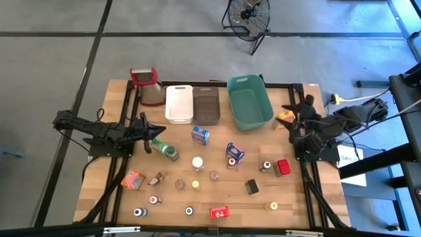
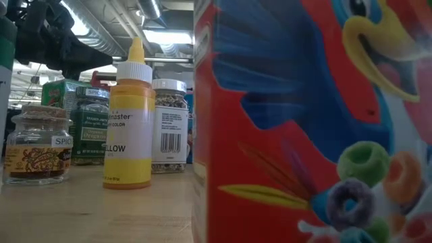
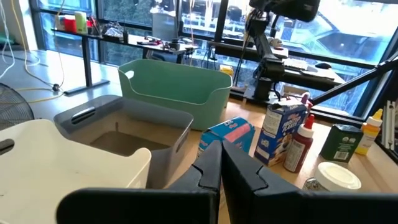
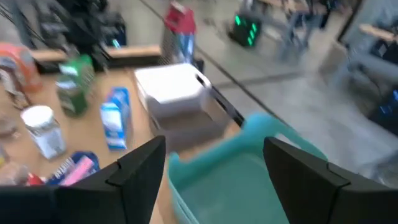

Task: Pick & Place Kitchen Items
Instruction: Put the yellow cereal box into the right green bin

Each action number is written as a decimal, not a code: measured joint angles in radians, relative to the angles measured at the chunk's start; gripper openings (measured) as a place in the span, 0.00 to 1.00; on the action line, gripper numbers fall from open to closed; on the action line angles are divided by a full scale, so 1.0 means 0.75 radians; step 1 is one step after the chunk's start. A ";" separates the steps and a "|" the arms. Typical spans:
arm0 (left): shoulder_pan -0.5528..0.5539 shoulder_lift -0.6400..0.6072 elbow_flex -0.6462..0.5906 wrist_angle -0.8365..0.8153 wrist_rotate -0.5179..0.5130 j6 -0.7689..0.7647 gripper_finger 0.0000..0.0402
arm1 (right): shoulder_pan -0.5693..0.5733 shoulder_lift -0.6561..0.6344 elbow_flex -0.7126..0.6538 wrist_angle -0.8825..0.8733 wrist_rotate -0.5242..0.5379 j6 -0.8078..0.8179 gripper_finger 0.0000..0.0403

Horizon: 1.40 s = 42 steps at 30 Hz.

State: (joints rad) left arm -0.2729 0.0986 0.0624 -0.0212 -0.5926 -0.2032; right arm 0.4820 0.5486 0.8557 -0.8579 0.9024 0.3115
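We see the right gripper (image 1: 294,117) spread open, empty, beside the teal plastic bin (image 1: 249,102) near the table's far edge; small colourful kitchen items (image 1: 200,135) lie scattered mid-table. The left gripper (image 1: 148,133) is closed.

A wooden counter (image 1: 217,197) fills the middle of the high view. Along its upper edge stand a grater (image 1: 148,86), a white bin (image 1: 179,103), a brown bin (image 1: 206,105) and a teal bin (image 1: 249,101), side by side. Below them small bottles, jars, boxes and cans lie scattered, among them a green jar (image 1: 166,150), a white-capped jar (image 1: 198,162) and a red box (image 1: 219,212) near the bottom edge.
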 joint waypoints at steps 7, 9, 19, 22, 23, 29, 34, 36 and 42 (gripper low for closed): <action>0.000 0.000 0.000 -0.001 0.000 0.009 0.01 | -0.084 0.164 0.220 -0.470 -0.117 0.120 0.68; 0.000 0.000 0.000 -0.001 0.000 0.009 0.01 | -0.117 0.198 0.231 -0.529 -0.121 0.130 0.68; 0.000 0.000 0.000 -0.001 -0.001 0.009 0.01 | -0.139 0.266 0.231 -0.451 -0.200 0.089 0.68; 0.000 0.000 0.000 -0.001 -0.002 0.009 0.01 | -0.139 0.274 0.230 -0.397 -0.323 0.055 0.68; 0.000 0.000 0.000 -0.001 -0.002 0.009 0.01 | -0.139 0.276 0.230 -0.372 -0.351 0.029 0.68; 0.000 0.000 0.000 -0.002 -0.002 0.009 0.01 | -0.139 0.280 0.229 -0.297 -0.401 0.004 0.68; 0.000 0.000 0.000 -0.002 -0.002 0.009 0.01 | -0.150 0.287 0.229 -0.326 -0.374 0.049 0.72; 0.000 0.000 0.000 -0.002 -0.002 0.009 0.01 | -0.160 0.300 0.229 -0.330 -0.370 0.059 0.76; 0.000 0.000 0.000 -0.002 -0.002 0.010 0.01 | -0.208 0.344 0.229 -0.345 -0.372 0.056 0.89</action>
State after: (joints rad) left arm -0.2729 0.0986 0.0624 -0.0227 -0.5941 -0.1959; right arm 0.3260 0.8070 1.0275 -1.1169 0.6235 0.3536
